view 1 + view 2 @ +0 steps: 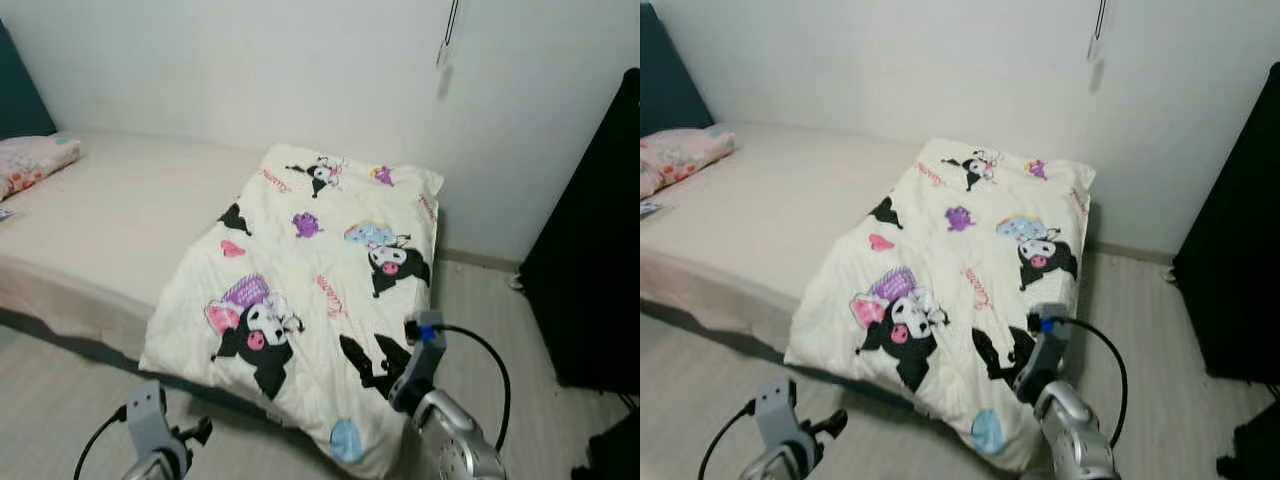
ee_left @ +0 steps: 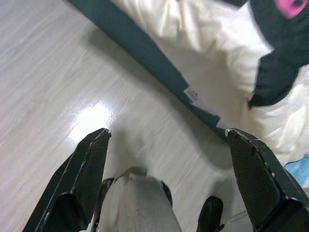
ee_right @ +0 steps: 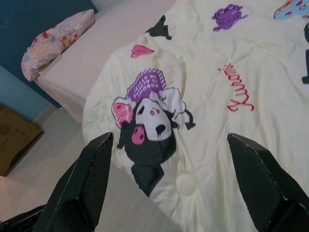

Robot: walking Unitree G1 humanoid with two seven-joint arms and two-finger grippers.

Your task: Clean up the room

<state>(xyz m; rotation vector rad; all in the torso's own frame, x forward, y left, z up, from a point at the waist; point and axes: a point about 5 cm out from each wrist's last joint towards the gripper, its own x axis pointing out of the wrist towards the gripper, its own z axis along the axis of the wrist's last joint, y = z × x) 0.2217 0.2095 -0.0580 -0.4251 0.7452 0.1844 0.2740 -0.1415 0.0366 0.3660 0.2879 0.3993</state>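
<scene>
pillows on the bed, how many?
1. The pillow lies at the bed's head end, on the robot's far left, apart from the blanket. Others could be out of frame.

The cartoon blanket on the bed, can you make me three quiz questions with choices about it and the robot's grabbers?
1. Where does the cream cartoon-print blanket lie?
A. foot end of the beige bed
B. floor
C. chair

2. What colour is its printed heart?
A. green
B. pink
C. orange

3. How is the right end effector?
A. shut on blanket
B. open
C. holding the pillow

Answers: 1 A, it drapes over the bed's foot end; 2 B, the heart is pink; 3 B, its black fingers stand wide apart above the blanket.
</scene>
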